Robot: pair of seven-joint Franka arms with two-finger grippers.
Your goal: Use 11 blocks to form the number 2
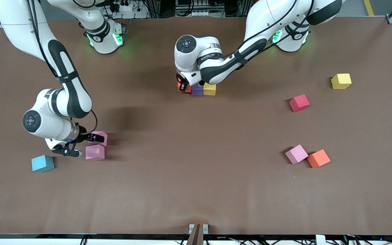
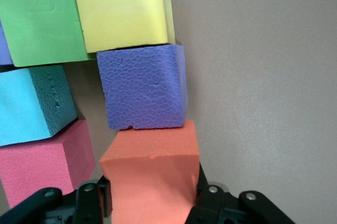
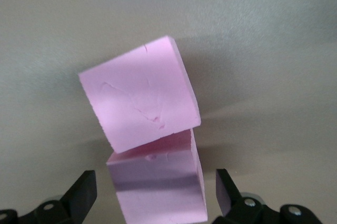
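Note:
My left gripper (image 1: pixel 183 86) (image 2: pixel 151 203) is shut on an orange block (image 1: pixel 184 88) (image 2: pixel 150 174) at the middle of the table. That block touches a purple block (image 1: pixel 197 90) (image 2: pixel 143 87), which sits against a yellow block (image 1: pixel 209 89) (image 2: pixel 120 9). Green (image 2: pixel 41 19), light blue (image 2: pixel 30 103) and deep pink (image 2: pixel 45 167) blocks lie beside this row; the arm hides them in the front view. My right gripper (image 1: pixel 83 145) (image 3: pixel 155 195) is open, with a pink block (image 1: pixel 95 152) (image 3: pixel 158 187) between its fingers. A second pink block (image 1: pixel 100 137) (image 3: pixel 139 95) touches it.
A light blue block (image 1: pixel 43 163) lies near the right gripper. Toward the left arm's end lie loose yellow (image 1: pixel 341 81), red (image 1: pixel 299 103), pink (image 1: pixel 296 153) and orange (image 1: pixel 318 158) blocks, the last two touching. The brown table (image 1: pixel 196 177) is bare nearer the front camera.

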